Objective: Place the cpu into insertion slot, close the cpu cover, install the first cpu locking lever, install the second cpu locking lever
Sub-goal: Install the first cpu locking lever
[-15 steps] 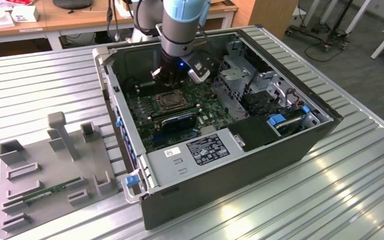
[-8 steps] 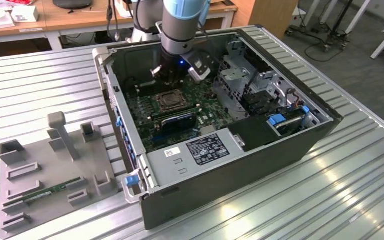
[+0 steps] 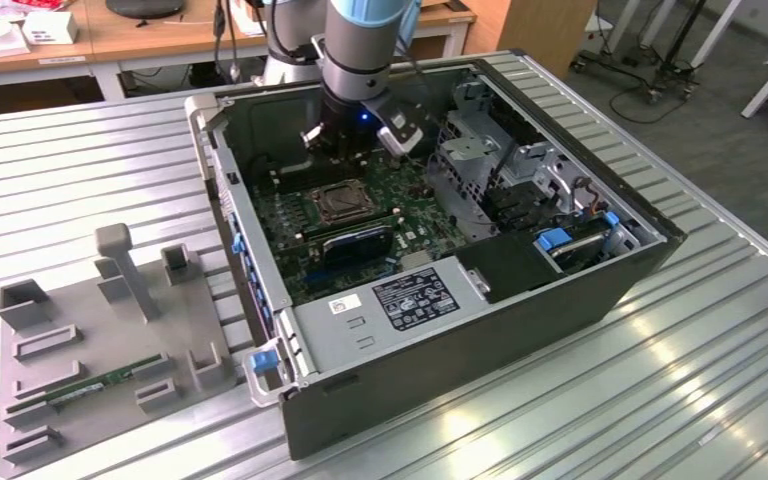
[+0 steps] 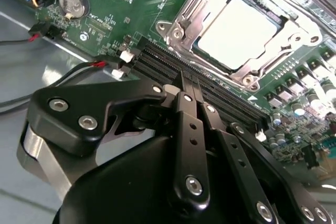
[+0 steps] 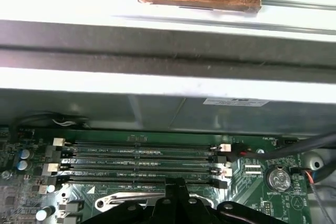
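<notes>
The cpu [image 4: 241, 30] lies flat in the insertion slot [image 3: 339, 205] on the green motherboard inside the open computer case. Its pale metal top shows through the window of the cpu cover [image 4: 181, 30], a silvery frame lying down around it. I cannot tell how the locking levers stand. My gripper [image 4: 188, 85] hangs over the black memory slots beside the socket, apart from the cover. Its two thin black fingers [image 4: 185, 124] are pressed together with nothing between them. In the exterior view the gripper [image 3: 352, 150] is just behind the socket, low inside the case.
Long black memory slots [image 5: 142, 153] run under the fingertips. A coin battery [image 4: 72, 3] and red-black cables [image 4: 94, 65] lie near the case wall. A drive cage [image 3: 491, 150] and power supply [image 3: 398, 300] crowd the case. A grey fixture [image 3: 104, 340] holds a memory stick [image 3: 97, 383].
</notes>
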Controlling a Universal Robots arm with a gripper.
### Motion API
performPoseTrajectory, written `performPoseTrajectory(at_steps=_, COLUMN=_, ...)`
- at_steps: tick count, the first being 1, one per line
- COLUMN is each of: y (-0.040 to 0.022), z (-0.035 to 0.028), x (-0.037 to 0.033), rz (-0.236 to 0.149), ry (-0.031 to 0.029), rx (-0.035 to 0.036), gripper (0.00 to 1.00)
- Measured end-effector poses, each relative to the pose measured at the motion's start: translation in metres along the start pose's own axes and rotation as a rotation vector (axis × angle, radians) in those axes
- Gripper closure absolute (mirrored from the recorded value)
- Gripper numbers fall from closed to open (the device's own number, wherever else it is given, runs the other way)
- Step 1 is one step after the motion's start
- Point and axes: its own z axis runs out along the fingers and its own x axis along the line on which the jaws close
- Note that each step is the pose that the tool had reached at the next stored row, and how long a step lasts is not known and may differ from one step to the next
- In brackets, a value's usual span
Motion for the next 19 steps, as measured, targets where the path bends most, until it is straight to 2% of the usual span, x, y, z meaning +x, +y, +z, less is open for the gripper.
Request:
performPoseTrajectory(at_steps=2, y=0.0008, z=-0.003, x=-0.0002, rz=0.0, ry=0.0002, rx=0.0032, gripper=0.89)
performPoseTrajectory(at_steps=4, y=0.0015, z=-0.0048, x=-0.0003, rz=-0.001, ry=0.0002, rx=0.0113, gripper=0.89)
performPoseTrajectory(at_steps=5, y=0.0015, z=-0.0052, x=-0.0003, rz=-0.001, ry=0.0005, rx=0.0184, gripper=0.89)
performPoseTrajectory(at_steps=6, y=0.0015, z=-0.0053, x=-0.0003, rz=-0.002, ry=0.0009, rx=0.031, gripper=0.89)
performPoseTrajectory(at_steps=19, y=0.0015, z=-0.0053, x=-0.0003, rz=-0.015, ry=0.0089, rx=0.2654, gripper=0.89)
